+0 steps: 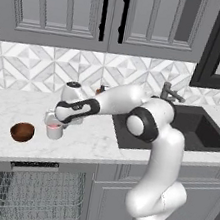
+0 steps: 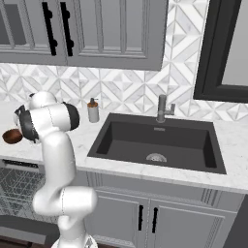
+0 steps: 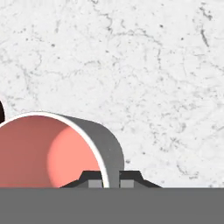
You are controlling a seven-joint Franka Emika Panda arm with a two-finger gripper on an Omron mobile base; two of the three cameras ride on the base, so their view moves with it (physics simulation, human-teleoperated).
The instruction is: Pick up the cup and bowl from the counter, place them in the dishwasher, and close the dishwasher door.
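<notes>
left base view: the arm reaches left, bent at the elbow, gripper (image 1: 54, 121) pointing down onto the cup (image 1: 54, 131) on the counter (image 1: 91, 142), the bowl (image 1: 22, 131) just to its left. hand view: fingertips (image 3: 95, 183) are clamped on the cup's (image 3: 48, 153) rim wall, one inside, one outside.

Arm bent left — tool (image 3: 110, 180) pinched shut, pointing down

- The cup (image 1: 54, 130) is standing on the counter (image 1: 91, 142), left of the sink (image 1: 180, 129).
- The bowl (image 1: 22, 131) is sitting on the counter just left of the cup, apart from it.
- The gripper (image 1: 54, 120) is closing over the cup's rim, one finger inside and one outside the wall.
- The dishwasher (image 1: 32, 193) is lying open below the counter, under the bowl and cup.
- The soap dispenser (image 2: 93, 111) is standing at the far edge, left of the sink.
</notes>
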